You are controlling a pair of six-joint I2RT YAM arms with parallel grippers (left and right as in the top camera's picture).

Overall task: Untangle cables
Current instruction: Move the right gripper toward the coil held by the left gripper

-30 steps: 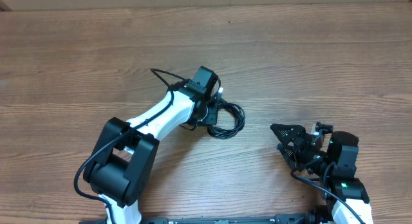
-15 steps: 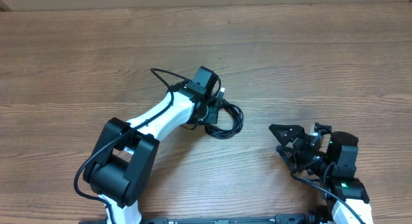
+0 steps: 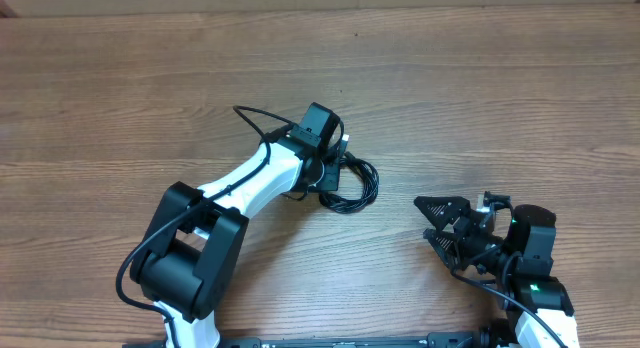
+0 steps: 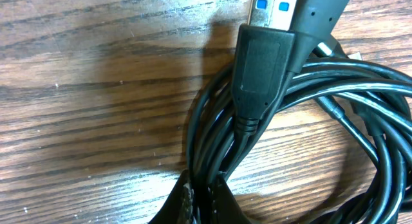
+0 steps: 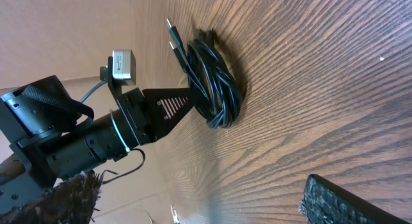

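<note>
The cables (image 3: 352,185) lie as one coiled black bundle on the wooden table, just right of its middle. My left gripper (image 3: 325,174) is down at the coil's left side. In the left wrist view its fingertips (image 4: 183,201) are shut on a few black strands of the cables (image 4: 309,108). A black USB plug (image 4: 261,76) rests across the coil, with silvery, blue-lined plug tips (image 4: 270,4) above it. My right gripper (image 3: 437,221) hovers open to the right of the coil, apart from it. In the right wrist view it (image 5: 199,205) holds nothing, and the cables (image 5: 215,82) lie ahead.
The white and black left arm (image 3: 230,198) reaches diagonally from the front edge to the coil, with its own thick black wire (image 3: 255,118) looping beside the wrist. The table's far edge (image 3: 320,8) runs along the top. The right arm's base (image 3: 535,278) sits at the front right.
The left gripper has closed on strands of the coil. The right gripper has opened a little wider and crept slightly left towards the coil.
</note>
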